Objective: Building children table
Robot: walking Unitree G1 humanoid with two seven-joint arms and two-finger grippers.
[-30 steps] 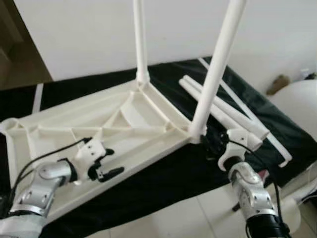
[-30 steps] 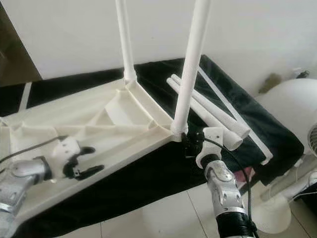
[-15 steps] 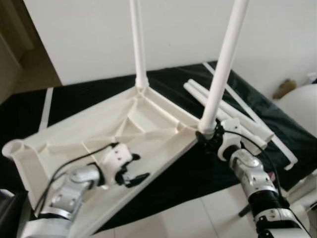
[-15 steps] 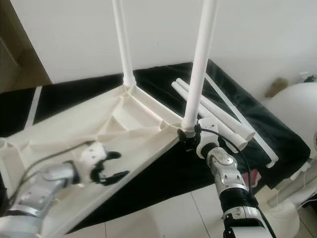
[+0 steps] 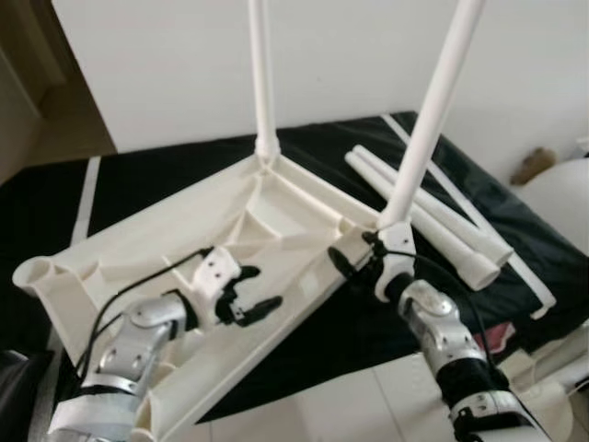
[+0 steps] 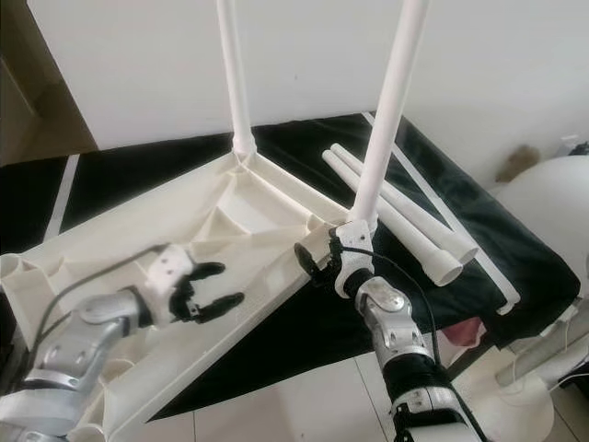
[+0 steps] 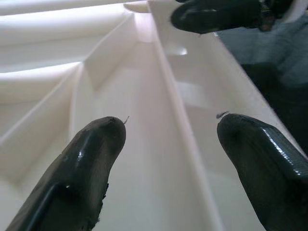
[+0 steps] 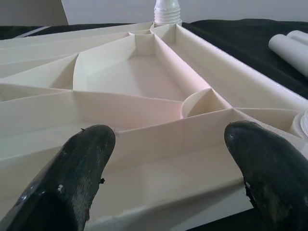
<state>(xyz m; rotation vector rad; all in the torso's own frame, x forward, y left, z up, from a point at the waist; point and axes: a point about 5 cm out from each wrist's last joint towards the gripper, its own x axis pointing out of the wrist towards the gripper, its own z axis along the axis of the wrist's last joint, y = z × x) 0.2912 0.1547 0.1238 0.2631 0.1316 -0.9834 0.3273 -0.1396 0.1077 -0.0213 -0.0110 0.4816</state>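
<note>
**Two legs up on an upside-down white plastic table top**

Two long white plastic legs stand upright in the corner sockets of the upturned, ribbed white plastic table top [image 5: 230, 230]: the far leg [image 5: 261, 74] at its back corner, the near leg [image 5: 433, 110] at the corner nearest the robot's right arm. The table top lies tilted on a black cloth [image 5: 350, 313] that drapes a low surface against a plain white wall [image 5: 166, 64]. Beside the near leg, on the cloth to the table top's right, two loose white tubes [image 5: 433, 221] lie side by side, and a thin white strip [image 5: 479, 221] runs past them.

At the table top's near edge, the left gripper [image 5: 241, 302] hangs over the ribbed underside with its black fingers spread open, holding nothing. The right gripper [image 6: 308, 262] sits at the near-leg corner, fingers also parted, reaching over the table top's rim without closing on it.

Pale floor tiles [image 5: 340, 405] show below the cloth. A rounded white object [image 5: 561, 193] sits to the right of the cloth, and a wooden panel [image 5: 37, 83] stands left of the wall.
</note>
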